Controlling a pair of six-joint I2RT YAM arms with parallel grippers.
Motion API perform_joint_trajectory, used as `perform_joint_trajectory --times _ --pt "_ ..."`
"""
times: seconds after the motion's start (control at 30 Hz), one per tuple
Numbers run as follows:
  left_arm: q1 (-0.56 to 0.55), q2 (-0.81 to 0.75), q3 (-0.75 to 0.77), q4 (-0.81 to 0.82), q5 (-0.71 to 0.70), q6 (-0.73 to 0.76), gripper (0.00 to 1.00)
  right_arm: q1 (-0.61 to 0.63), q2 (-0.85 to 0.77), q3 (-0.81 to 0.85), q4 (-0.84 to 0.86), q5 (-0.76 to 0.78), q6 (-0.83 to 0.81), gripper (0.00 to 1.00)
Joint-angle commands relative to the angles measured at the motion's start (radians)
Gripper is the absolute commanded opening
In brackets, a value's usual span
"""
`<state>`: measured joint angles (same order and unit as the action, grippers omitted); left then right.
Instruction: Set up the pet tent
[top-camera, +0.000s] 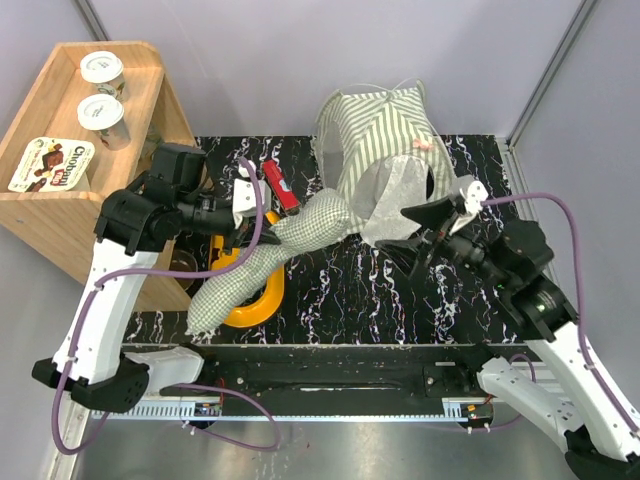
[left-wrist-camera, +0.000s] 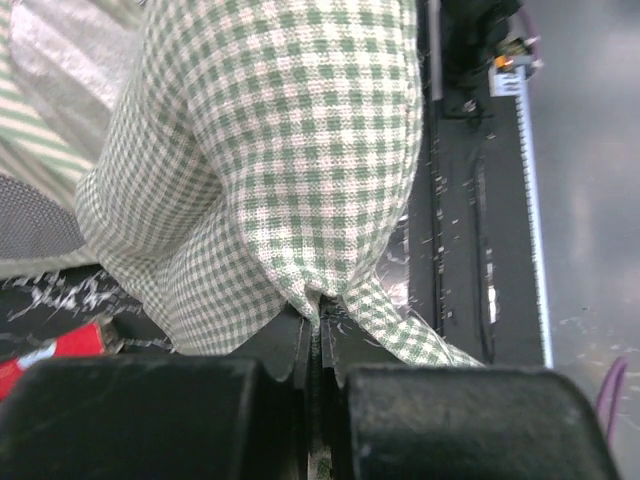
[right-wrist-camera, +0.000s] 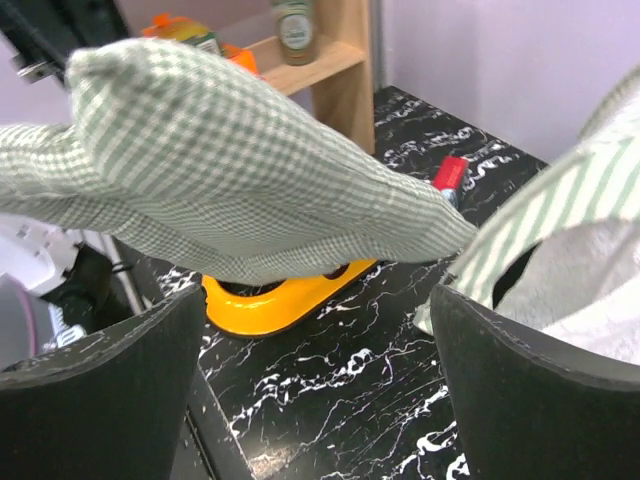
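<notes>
Down at the near side of the black marbled bench (top-camera: 350, 290), the checked cushion (top-camera: 250, 275) passes over a yellow ring (top-camera: 262, 302) and runs away from us in a long diagonal. Left tool (left-wrist-camera: 318, 322) is clamped tight on a fold of that cushion, fabric bunched right in the nip, plain as day from the left wrist. Across on the right, the right tool (top-camera: 420, 230) is spread wide with nothing between its fingers, hanging just in front of the tent's mouth. A little further back, a red packet (top-camera: 280, 186) lies on the bench beside the cushion, whose far end reaches the tent's white lace. And at the far side stands the pet tent (top-camera: 380, 125), green-and-white stripes, upright, thin poles arching over its top. Far left, a wooden shelf (top-camera: 150, 60) carries two white-lidded cups (top-camera: 101, 67)
</notes>
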<state>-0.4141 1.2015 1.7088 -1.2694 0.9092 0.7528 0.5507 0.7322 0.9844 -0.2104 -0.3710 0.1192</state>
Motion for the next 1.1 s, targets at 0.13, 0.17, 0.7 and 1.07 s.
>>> perform_joint_trajectory --times 0.13,0.17,0.7,1.07 --pt "-0.088 0.049 0.205 -0.045 0.247 -0.047 0.0 0.002 0.024 0.195 -0.291 -0.186 -0.202 0.98" --pt "-0.088 0.053 0.233 -0.063 0.252 -0.044 0.0 0.002 0.035 0.2 -0.3 -0.19 -0.211 0.98" --pt "-0.104 0.046 0.103 -0.119 0.26 0.115 0.0 0.029 0.288 0.203 -0.092 -0.566 -0.17 0.87" --pt "-0.046 0.033 -0.043 0.253 0.113 -0.265 0.44 0.104 0.36 0.342 -0.295 -0.235 -0.176 0.0"
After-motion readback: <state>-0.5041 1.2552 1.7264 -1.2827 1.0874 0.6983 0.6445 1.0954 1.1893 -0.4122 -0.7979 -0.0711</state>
